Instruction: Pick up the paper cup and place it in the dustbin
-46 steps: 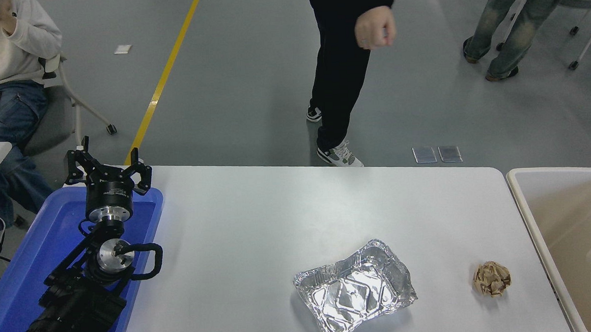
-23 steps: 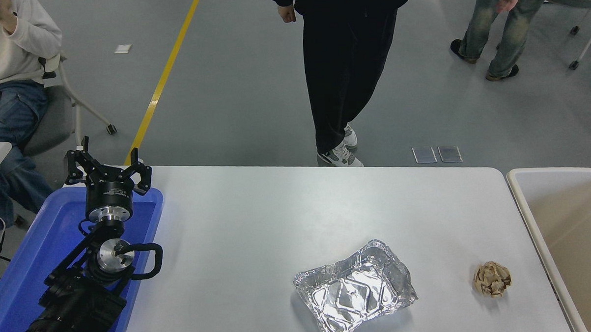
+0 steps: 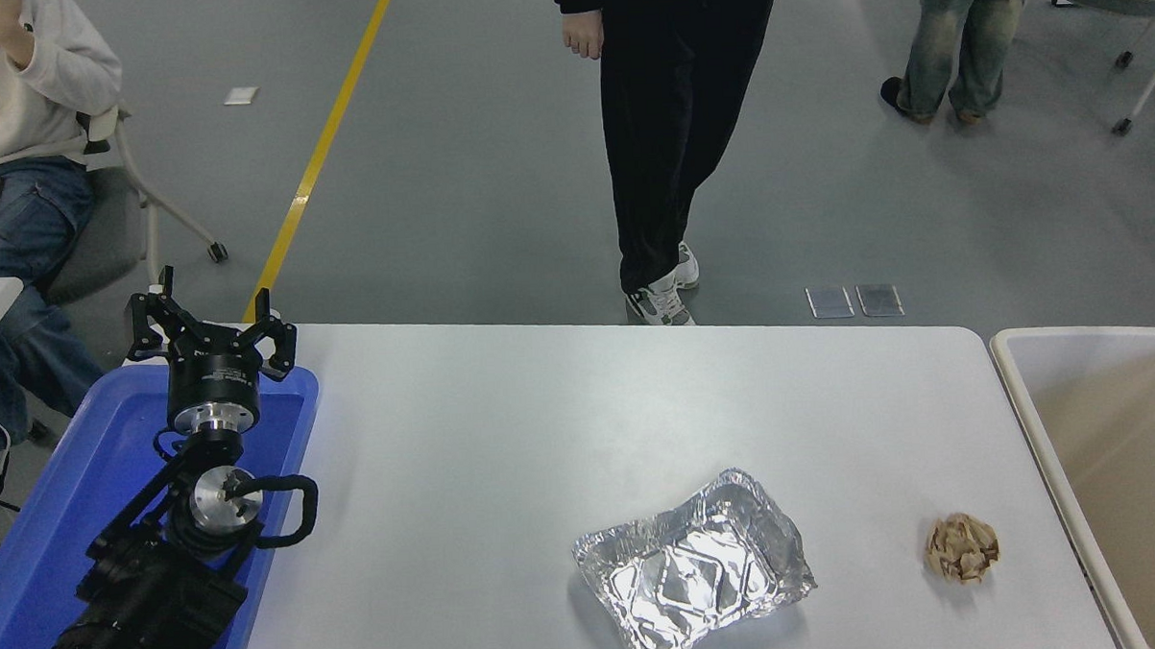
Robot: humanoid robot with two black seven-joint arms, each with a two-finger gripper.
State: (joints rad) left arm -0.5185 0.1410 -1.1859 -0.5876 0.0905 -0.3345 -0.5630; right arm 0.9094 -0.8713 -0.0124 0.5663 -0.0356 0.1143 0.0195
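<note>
Beige dustbin (image 3: 1022,386) at right edge: paper cup seen there a second ago gone from view, right gripper withdrawn; drop likely done. Left gripper (image 3: 211,326) parked over blue tray (image 3: 37,535), fingers spread, empty.

Table (image 3: 504,413) centre bare, open to passage. Foil tray (image 3: 694,567) and paper ball (image 3: 962,547) sit near front right, well apart. Dustbin (image 3: 1022,395) borders right edge; blue tray (image 3: 28,536) under left arm (image 3: 154,570).

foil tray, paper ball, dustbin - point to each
foil tray (image 3: 692,565), head view, its crinkled floor
paper ball (image 3: 962,547), head view, its middle
dustbin (image 3: 1027,395), head view, its left rim
</note>
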